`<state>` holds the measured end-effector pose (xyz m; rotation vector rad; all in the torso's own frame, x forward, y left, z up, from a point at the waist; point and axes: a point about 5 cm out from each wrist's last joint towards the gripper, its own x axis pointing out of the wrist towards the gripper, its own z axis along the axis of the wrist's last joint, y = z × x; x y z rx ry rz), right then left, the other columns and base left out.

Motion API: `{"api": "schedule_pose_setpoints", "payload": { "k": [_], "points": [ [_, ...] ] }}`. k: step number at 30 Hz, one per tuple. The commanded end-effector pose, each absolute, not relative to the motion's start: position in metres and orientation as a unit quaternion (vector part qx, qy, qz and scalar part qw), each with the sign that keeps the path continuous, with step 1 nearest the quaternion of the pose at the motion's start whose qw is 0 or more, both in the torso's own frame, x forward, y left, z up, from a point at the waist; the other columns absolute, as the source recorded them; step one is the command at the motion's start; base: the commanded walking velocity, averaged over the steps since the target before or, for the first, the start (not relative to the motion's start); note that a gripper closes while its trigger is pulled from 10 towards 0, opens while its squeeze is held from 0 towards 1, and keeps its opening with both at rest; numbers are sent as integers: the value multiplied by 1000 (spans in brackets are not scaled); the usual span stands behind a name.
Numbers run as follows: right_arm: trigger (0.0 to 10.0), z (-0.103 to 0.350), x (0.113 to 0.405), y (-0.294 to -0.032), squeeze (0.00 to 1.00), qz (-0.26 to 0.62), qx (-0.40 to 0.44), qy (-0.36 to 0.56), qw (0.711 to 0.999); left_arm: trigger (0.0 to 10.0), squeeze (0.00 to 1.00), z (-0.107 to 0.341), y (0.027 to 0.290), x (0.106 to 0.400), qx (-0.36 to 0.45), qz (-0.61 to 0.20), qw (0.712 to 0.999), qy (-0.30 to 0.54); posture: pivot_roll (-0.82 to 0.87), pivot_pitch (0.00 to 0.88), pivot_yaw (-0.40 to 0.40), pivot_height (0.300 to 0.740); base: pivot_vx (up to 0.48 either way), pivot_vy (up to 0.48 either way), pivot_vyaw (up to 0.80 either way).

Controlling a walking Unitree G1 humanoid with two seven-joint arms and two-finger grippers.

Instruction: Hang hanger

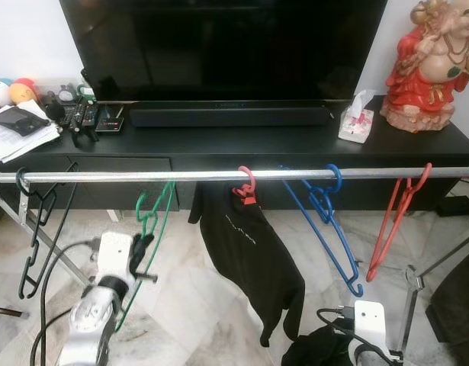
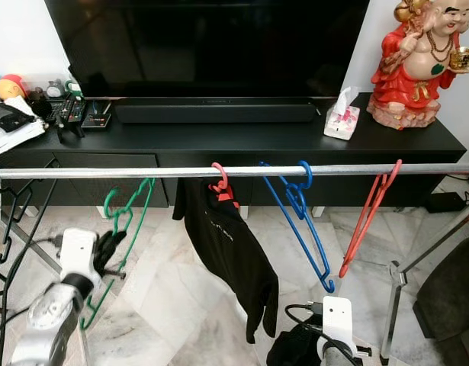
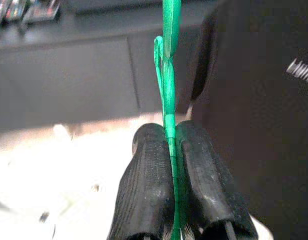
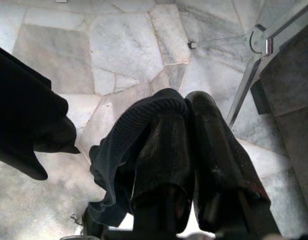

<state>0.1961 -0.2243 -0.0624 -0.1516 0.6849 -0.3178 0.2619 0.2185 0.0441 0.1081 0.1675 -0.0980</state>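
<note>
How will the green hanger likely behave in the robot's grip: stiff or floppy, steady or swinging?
The green hanger looks thin and plastic: probably light and fairly stiff. Pinched at one narrow strut by the left pincer, it may pivot or swing. Its smooth surface could slip.

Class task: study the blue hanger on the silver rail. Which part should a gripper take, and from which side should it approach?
Grip the blue hanger on its long straight arm, below the hook that sits over the rail. Come from the front, the robot's side: the bar is thin, hangs free in open air, and the black shirt and red hanger hang apart from it.
</note>
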Motion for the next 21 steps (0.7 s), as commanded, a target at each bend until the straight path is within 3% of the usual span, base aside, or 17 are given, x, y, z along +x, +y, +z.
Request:
{"api": "schedule_pose_setpoints", "payload": {
  "k": [1,11,21],
  "points": [
    [10000,-61,199,-223,0,-154,-76,328,929,10000,0,33,225,256,58,-33,992,110,-32,0,-5,740,0,0,0],
    [10000,-63,196,-225,0,-151,-80,337,926,10000,0,-39,225,216,64,-6,954,294,-42,0,-8,740,0,0,0],
    [10000,-63,194,-226,0,-151,-83,337,926,10000,0,-67,218,196,45,36,921,386,-44,0,-16,740,0,0,0]
  ]
}}
